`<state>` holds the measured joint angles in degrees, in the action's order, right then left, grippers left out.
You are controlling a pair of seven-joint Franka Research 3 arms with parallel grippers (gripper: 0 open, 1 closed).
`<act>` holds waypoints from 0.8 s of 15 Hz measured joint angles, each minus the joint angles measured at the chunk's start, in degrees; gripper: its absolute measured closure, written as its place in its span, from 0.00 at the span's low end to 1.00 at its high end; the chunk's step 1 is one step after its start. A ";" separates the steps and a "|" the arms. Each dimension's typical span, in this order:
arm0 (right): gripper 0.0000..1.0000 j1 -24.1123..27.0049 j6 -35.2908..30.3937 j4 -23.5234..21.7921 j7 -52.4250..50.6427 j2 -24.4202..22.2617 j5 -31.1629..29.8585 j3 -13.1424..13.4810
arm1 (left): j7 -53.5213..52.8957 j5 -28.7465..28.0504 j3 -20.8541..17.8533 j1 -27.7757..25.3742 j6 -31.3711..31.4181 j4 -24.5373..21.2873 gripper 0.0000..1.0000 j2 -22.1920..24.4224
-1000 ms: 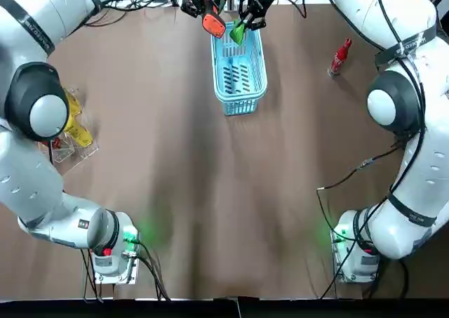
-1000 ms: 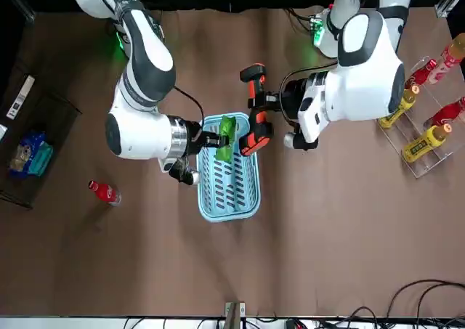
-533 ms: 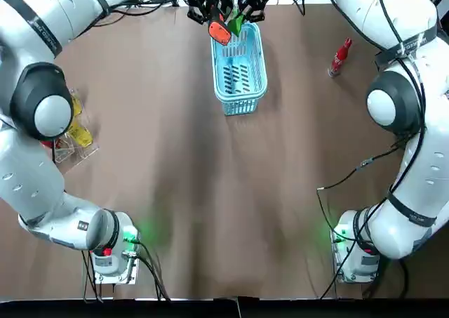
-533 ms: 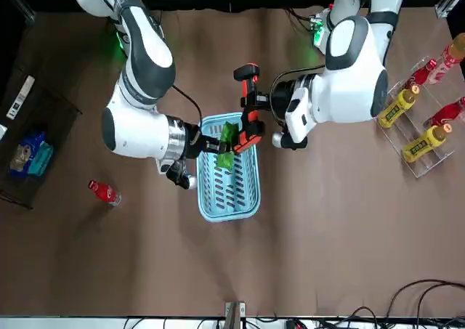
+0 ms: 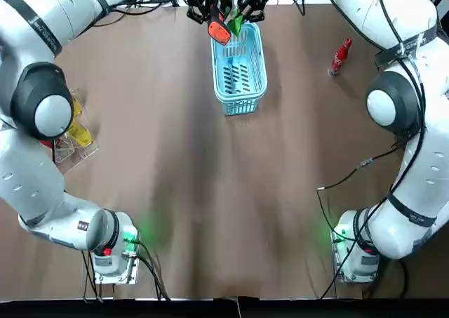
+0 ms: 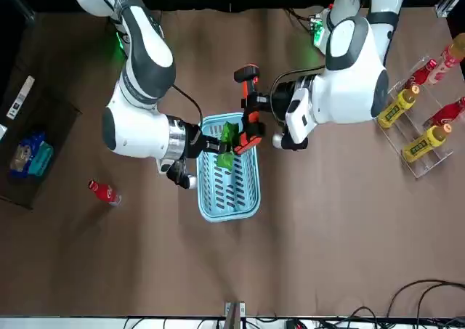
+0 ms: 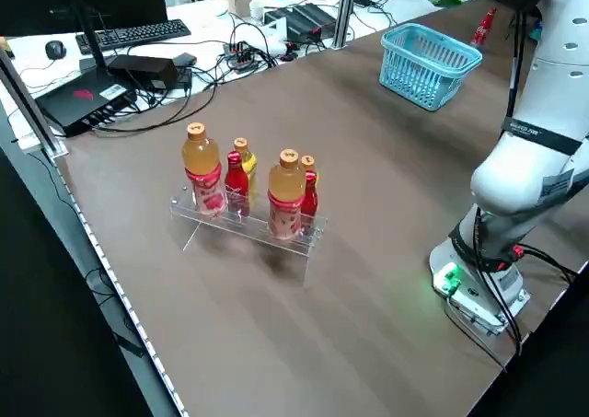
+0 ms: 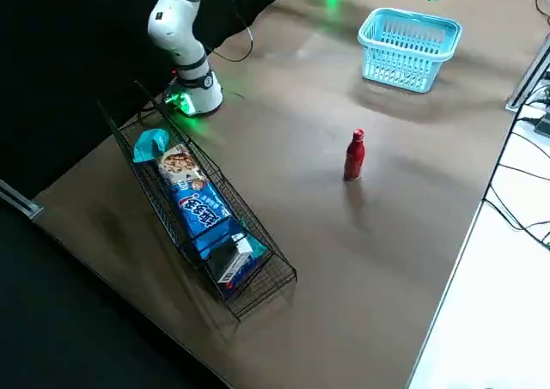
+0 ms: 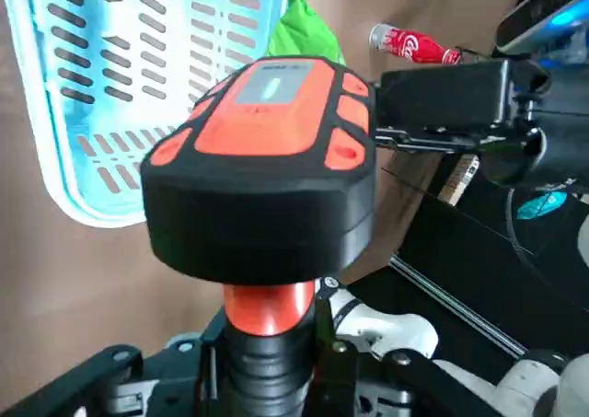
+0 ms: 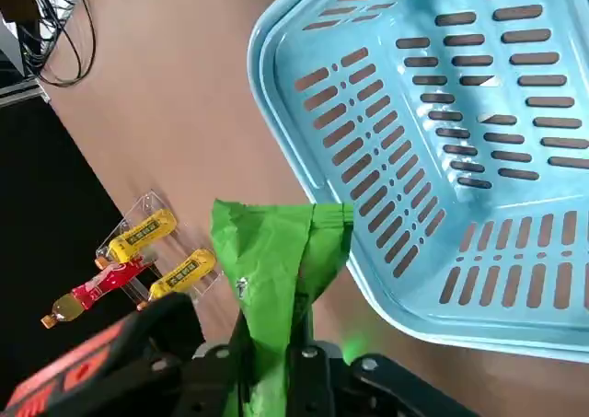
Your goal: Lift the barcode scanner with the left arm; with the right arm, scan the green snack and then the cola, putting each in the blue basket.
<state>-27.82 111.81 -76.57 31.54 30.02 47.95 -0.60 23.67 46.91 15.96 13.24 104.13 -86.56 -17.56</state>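
An orange and black barcode scanner point(image 6: 249, 129) hangs in the air, and my left gripper point(image 6: 258, 110) is shut on its handle. Its head point(image 5: 219, 30) is over the far end of the blue basket point(image 5: 242, 107), right beside the green snack point(image 5: 236, 24). My right gripper point(image 5: 247, 10) is shut on that snack point(image 10: 276, 270) and holds it above the basket's far rim point(image 10: 304, 132). In the left wrist view the scanner point(image 9: 267, 159) fills the middle, with the snack point(image 9: 308, 35) just past it. A red cola bottle point(image 5: 340, 57) stands on the table to the right of the basket.
A clear rack of drink bottles point(image 5: 70, 125) sits at the table's left edge. At the right edge stands a wire bin point(image 8: 198, 209) of packaged snacks. Cables lie along the far edge behind the basket point(image 7: 429, 67).
A second ago the scanner and snack were slightly apart; the snack moved a little toward the far end of the basket and the scanner moved right, closer to it. Over the last half second almost nothing moved.
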 joint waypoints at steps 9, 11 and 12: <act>0.83 0.00 0.02 0.00 0.00 0.00 0.00 0.02 | 0.10 -17.87 -1.81 -3.92 -1.57 0.83 0.63 0.86; 0.83 0.00 0.02 0.00 -0.03 0.01 -0.02 0.07 | 0.17 -23.96 -1.82 -4.14 -2.37 0.83 0.63 0.87; 0.83 0.00 -0.01 0.00 -0.09 0.05 -0.13 0.16 | 0.20 -26.80 -1.84 -4.32 -2.68 0.82 0.63 0.87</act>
<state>-27.82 111.80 -76.58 31.45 30.07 47.82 -0.44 23.88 20.11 14.12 8.92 101.46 -85.74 -16.70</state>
